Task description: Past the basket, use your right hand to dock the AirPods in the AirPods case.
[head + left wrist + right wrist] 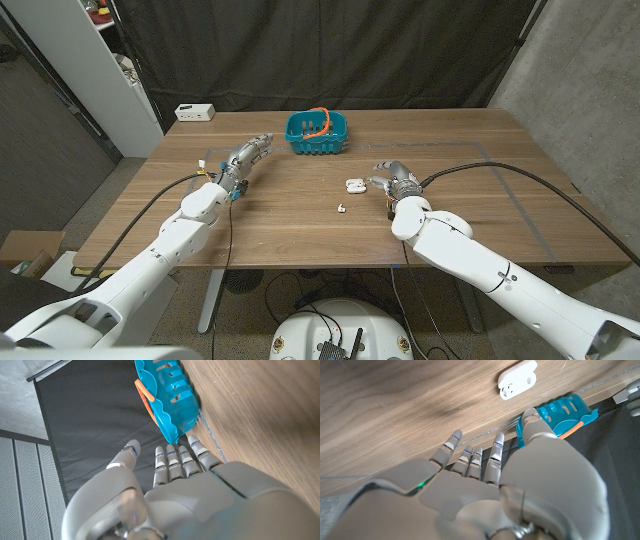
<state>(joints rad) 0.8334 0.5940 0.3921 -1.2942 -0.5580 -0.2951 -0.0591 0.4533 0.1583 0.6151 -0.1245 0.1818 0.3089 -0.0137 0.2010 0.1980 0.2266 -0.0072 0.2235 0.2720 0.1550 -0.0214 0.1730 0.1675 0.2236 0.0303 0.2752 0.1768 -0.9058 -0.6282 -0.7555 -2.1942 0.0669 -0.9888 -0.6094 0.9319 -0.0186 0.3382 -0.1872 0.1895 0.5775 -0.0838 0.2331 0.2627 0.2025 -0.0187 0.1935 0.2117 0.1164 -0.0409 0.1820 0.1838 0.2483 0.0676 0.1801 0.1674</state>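
The table (300, 215) is matt brown wood with visible grain; the basket (317, 134) is glossy teal plastic (slotted walls), the earbud case (518, 379) smooth white plastic.

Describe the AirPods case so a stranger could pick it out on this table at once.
Start at the teal basket with the orange handle at the far middle of the wooden table. Come toward the robot from it and slightly right to the right hand; the AirPods case lies just beside that hand's fingertips. It is the larger, open white piece, while the smaller white bit nearer the robot is a loose AirPod.
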